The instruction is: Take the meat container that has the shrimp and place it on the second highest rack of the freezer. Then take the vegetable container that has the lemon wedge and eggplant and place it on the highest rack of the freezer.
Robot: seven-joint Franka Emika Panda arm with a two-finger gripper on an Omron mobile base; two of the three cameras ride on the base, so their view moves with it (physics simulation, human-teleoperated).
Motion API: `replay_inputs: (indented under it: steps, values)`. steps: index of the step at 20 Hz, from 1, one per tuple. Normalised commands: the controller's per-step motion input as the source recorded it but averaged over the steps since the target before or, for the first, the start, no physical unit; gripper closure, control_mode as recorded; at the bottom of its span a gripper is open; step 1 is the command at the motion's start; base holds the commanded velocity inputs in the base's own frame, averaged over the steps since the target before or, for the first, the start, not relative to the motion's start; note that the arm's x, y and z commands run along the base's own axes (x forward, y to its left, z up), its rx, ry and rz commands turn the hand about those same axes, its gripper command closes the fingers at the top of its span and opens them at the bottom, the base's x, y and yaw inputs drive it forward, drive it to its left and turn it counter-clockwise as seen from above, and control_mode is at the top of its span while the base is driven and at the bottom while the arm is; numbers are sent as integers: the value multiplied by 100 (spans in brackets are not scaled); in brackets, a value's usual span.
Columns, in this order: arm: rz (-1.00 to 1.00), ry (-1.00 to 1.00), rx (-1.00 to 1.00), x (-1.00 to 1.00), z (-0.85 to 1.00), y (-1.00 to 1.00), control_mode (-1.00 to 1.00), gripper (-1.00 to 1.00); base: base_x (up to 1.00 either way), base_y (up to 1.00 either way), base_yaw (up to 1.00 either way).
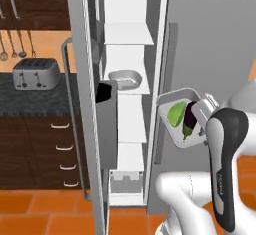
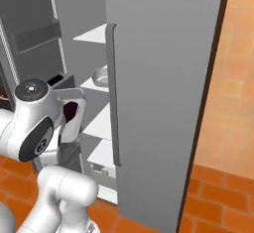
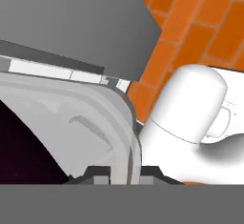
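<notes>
The vegetable container (image 1: 177, 124) hangs tilted in the air in front of the open freezer (image 1: 127, 34), its open face turned toward the left base camera. Inside it lie the dark eggplant (image 1: 190, 121) and the green-yellow lemon wedge (image 1: 176, 114). My gripper (image 1: 201, 113) is shut on its right rim; in the hand view the fingertips (image 3: 97, 174) pinch the grey rim (image 3: 125, 137) beside the eggplant (image 3: 21, 151). The meat container (image 1: 125, 79) rests on a white shelf inside, directly below another shelf; the shrimp is hidden in it. The arm covers most of the vegetable container (image 2: 73, 120) in the right base view.
The freezer's open door (image 1: 87, 129), with its long handle (image 1: 67, 124) and a dark bin (image 1: 106, 93), stands to the left. A closed grey door (image 2: 158, 78) lies right of the shelves. A toaster (image 1: 35, 73) sits on the dark counter at far left. Orange tiles cover the floor.
</notes>
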Motion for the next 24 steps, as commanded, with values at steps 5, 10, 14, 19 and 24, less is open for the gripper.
replay_inputs:
  steps: [5, 10, 14, 19, 24]
  values:
    - [0, 0, 0, 0, 0, 0, 100, 100, 52, -26, 53]
    - [0, 0, 0, 0, 0, 0, 100, 100, 38, -32, 51]
    - [0, 0, 0, 0, 0, 0, 100, 100, 39, -51, 40]
    - [0, 0, 0, 0, 0, 0, 100, 100, 14, -48, 20]
    - [0, 0, 0, 0, 0, 0, 100, 100, 25, -14, 13]
